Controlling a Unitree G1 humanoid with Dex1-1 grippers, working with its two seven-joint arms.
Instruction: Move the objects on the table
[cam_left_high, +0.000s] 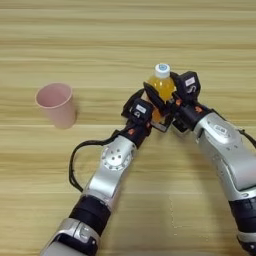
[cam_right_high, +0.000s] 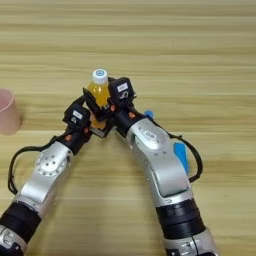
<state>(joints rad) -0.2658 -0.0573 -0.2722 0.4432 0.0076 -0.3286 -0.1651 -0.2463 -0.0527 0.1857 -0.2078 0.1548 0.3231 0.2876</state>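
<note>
A pink plastic cup (cam_left_high: 56, 104) stands upright on the wooden surface (cam_left_high: 125, 35), well to the left of both arms, mouth up. Nothing can be seen in the part of its inside that shows.

The orange-juice bottle (cam_left_high: 161, 86) is held upright above the middle of the surface, white cap on, with orange liquid filling it up to the neck.

Both arms meet at this bottle. The right pincer (cam_left_high: 167, 97) is closed on the bottle: one black finger lies across its left front, the other sits at its right side against the body just below the cap. The left pincer (cam_left_high: 150, 112) reaches in from the lower left, with its fingers on either side of the bottle's lower part, touching or almost touching the base and the right pincer's finger. Its fingers are spread wide, though they merge with the dark parts of the other pincer.

In the right eye view, a small blue thing peeks out from behind the right forearm just right of the bottle, and a flat blue bar (cam_right_high: 181, 156) lies on the surface further toward the robot, partly hidden by the same arm. The two blue items are apart from each other.
</note>
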